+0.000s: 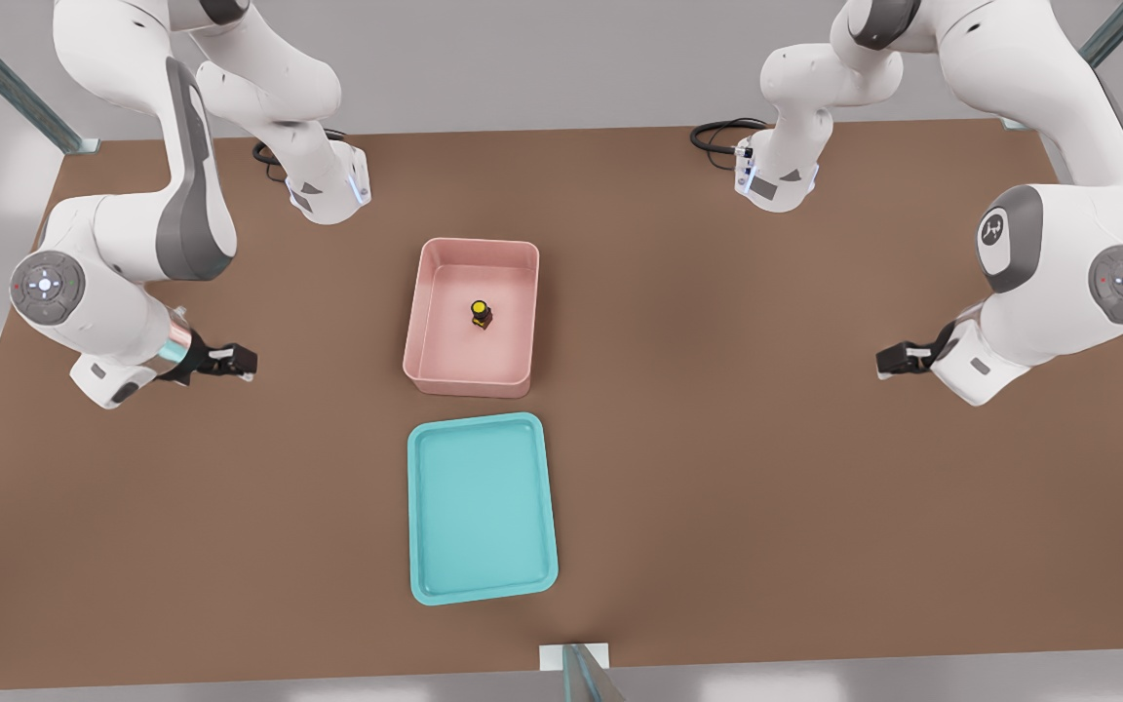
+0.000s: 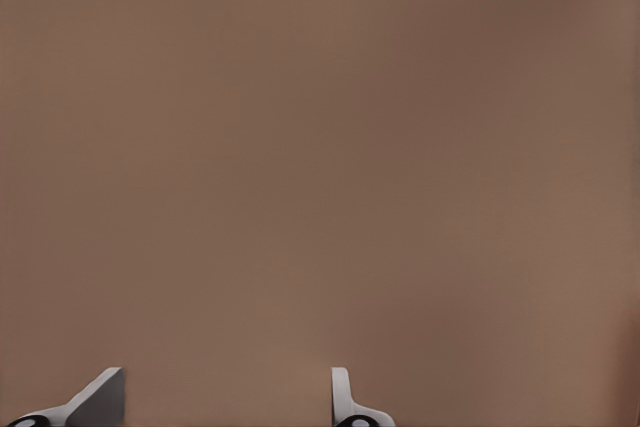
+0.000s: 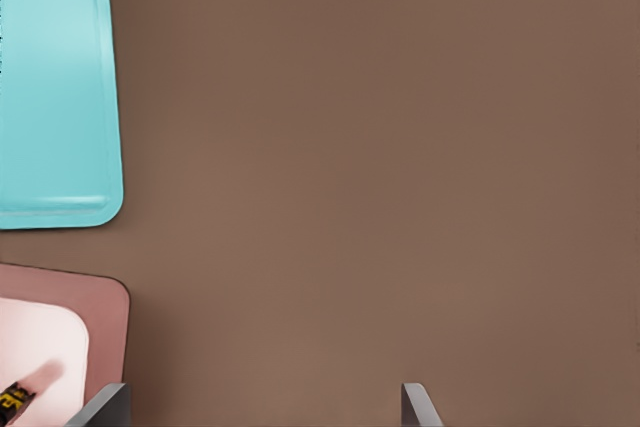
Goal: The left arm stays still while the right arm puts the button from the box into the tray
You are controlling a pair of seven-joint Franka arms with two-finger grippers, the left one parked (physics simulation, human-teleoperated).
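**Button in box, right gripper off to the side**

Button (image 1: 481, 313) stands upright on the floor of the pink box (image 1: 425, 322), near its middle. Turquoise tray (image 1: 430, 507) lies just beside the box, apart from it, nearer the camera. Right arm's gripper (image 1: 242, 362) hovers over the brown table (image 1: 766, 439), on the front view's left, well apart from the box. Fingers (image 3: 415, 407) spread wide, holding nothing.

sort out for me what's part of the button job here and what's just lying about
Job:
- button, in the box
- tray, empty
- gripper, open, over bare table at the front view's left

Lying about:
- black cables by the arm bases
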